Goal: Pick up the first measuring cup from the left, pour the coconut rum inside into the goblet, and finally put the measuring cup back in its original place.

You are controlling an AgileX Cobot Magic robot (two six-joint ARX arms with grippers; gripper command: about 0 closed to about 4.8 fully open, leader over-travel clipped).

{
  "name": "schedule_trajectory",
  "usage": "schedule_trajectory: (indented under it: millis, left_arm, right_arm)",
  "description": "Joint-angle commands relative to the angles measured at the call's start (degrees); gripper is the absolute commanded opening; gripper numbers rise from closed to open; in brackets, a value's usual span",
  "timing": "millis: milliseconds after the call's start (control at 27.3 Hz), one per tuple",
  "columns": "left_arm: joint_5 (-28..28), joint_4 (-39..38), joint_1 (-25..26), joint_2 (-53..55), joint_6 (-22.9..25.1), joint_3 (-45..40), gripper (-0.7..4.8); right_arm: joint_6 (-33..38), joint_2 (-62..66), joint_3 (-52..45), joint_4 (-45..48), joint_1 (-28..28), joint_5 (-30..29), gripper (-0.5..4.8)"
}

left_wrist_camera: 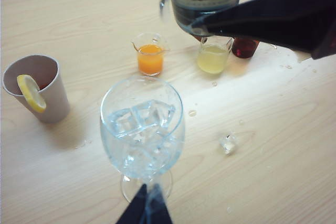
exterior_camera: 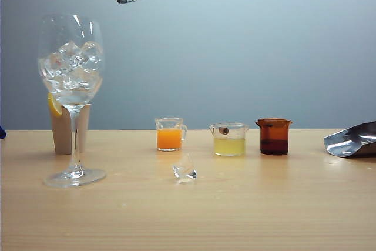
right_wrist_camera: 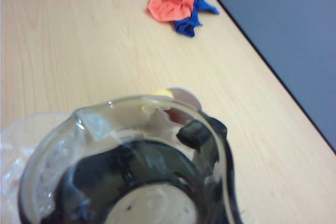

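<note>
the goblet (exterior_camera: 71, 95) stands on the worktop (exterior_camera: 247, 204) at the left, ice cubes (exterior_camera: 71, 60) in its bowl. just behind it stands a paper cup (exterior_camera: 60, 130) with a lemon slice (exterior_camera: 54, 105) on its rim. to the goblet's right, three small cups stand in a row farther back: one (exterior_camera: 170, 134), then another (exterior_camera: 229, 139), then a third (exterior_camera: 274, 136). a loose ice cube (exterior_camera: 185, 171) lies before the first two. a foil bag (exterior_camera: 351, 140) lies at the far right. the measuring cup (left_wrist_camera: 206, 1) hangs above the goblet, held in the right tool (left_wrist_camera: 273, 17). the left tool (left_wrist_camera: 146, 209) hangs closed and empty, high above the worktop.
</note>
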Motion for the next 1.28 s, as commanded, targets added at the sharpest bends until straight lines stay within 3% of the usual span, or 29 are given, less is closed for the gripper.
schedule_trajectory:
  millis: [37,916,1282]
  left_arm:
    - [0.3,0.8,0.0,-0.1,-0.2,0.3,-0.06]
    - [0.3,-0.5,0.0,-0.1,-0.2,0.3,-0.06]
    - [0.3,-0.5,0.0,-0.1,-0.2,0.3,-0.06]
  right_arm:
    - [-2.1,-0.4,0.3,-0.7,0.5,0.1,0.49]
    - [-15.4,0.3,1.4,-3.6,5.4,12.3,0.39]
    - [-18.9,1.0,2.2,-3.2,5.8,12.2,0.39]
